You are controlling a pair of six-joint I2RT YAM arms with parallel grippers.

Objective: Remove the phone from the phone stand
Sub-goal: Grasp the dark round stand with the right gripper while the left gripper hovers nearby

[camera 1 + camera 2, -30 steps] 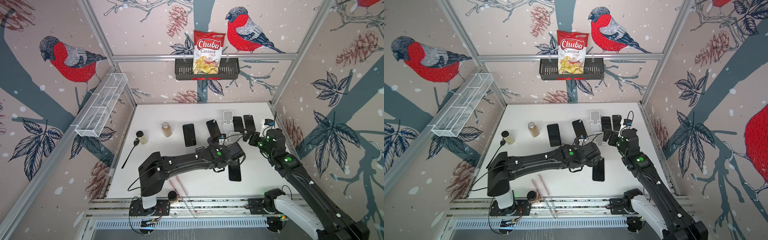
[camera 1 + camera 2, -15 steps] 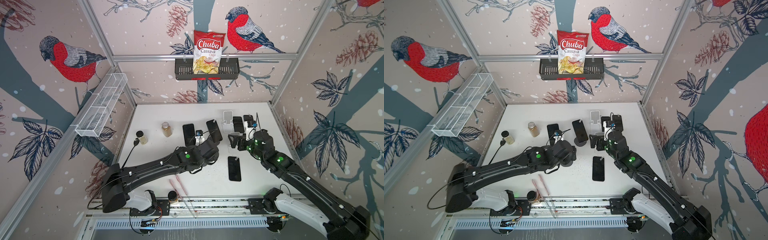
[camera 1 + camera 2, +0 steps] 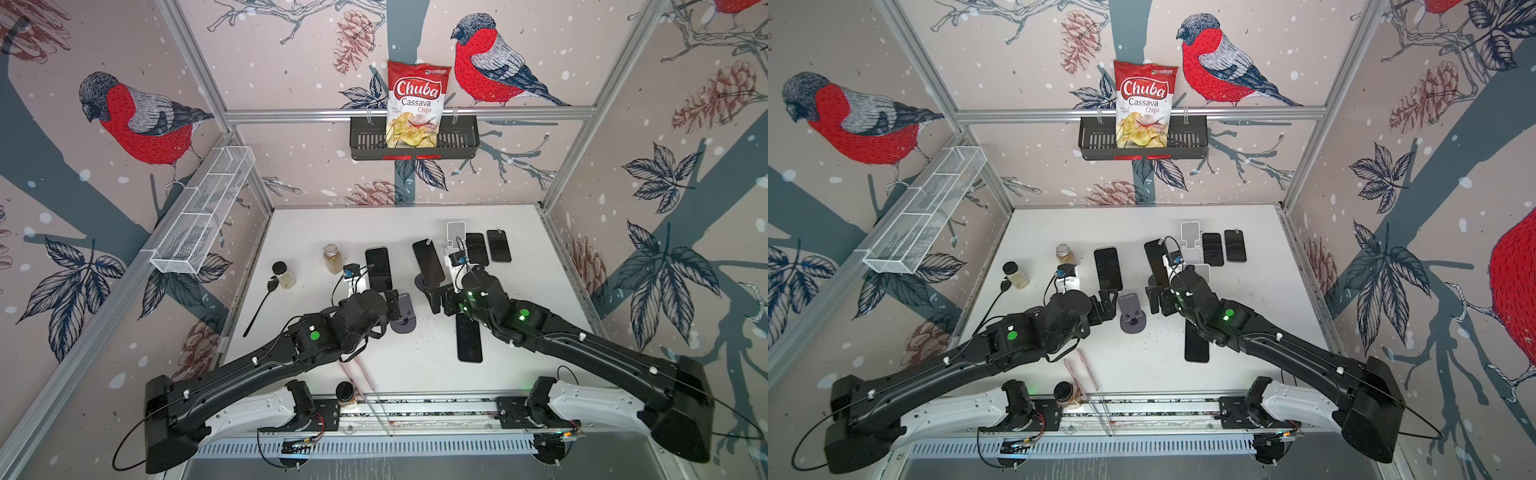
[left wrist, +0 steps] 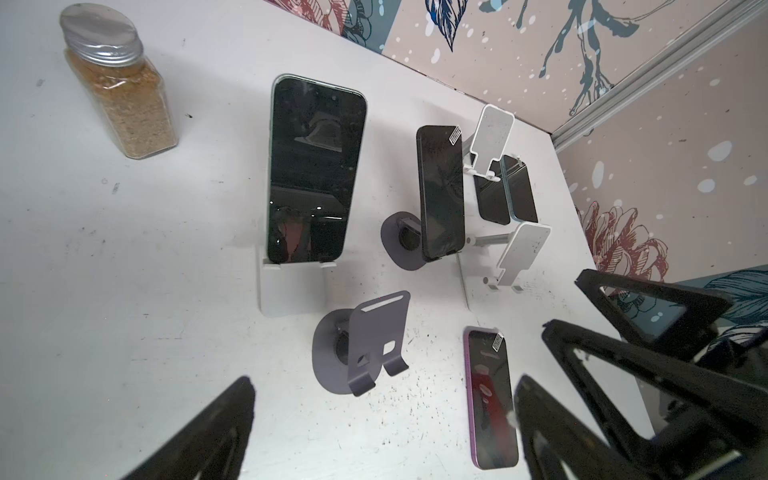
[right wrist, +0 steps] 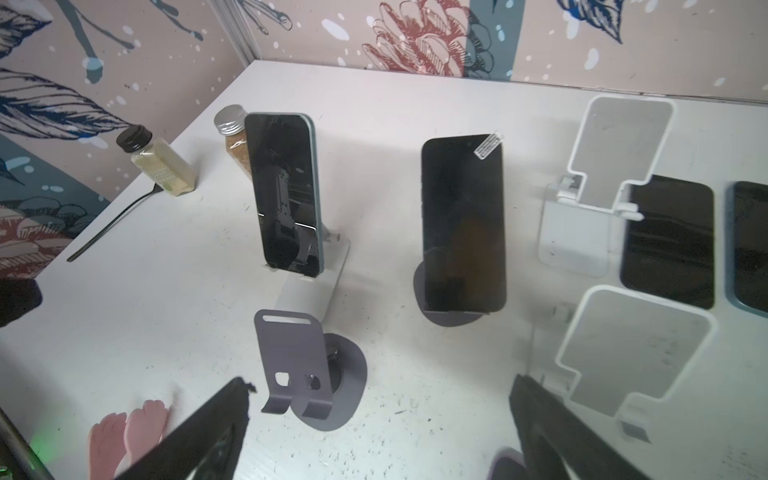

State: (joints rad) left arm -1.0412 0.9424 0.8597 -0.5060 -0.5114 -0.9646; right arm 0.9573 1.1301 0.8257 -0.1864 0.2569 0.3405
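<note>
An empty grey phone stand (image 3: 402,318) (image 4: 365,345) (image 5: 299,365) stands mid-table. To its right a purple-edged phone (image 3: 469,343) (image 4: 492,399) lies flat, partly under my right arm. My left gripper (image 3: 392,305) (image 4: 382,432) hangs open and empty just left of the grey stand. My right gripper (image 3: 438,297) (image 5: 380,432) is open and empty too, right of that stand. Behind it a black phone (image 3: 428,262) (image 5: 463,224) leans on a second grey stand. A green-edged phone (image 3: 378,268) (image 4: 311,170) sits on a white stand.
Two empty white stands (image 3: 456,232) (image 5: 631,353) and two flat phones (image 3: 486,247) are at the back right. Two spice jars (image 3: 332,258) (image 3: 283,274) and a black spoon (image 3: 262,307) lie at the left. A small jar (image 3: 345,392) and pink sticks (image 3: 361,374) sit by the front edge.
My left gripper has opened wider and drawn back to the left, away from the purple phone on the table. My right gripper has swung from the back right toward the middle.
</note>
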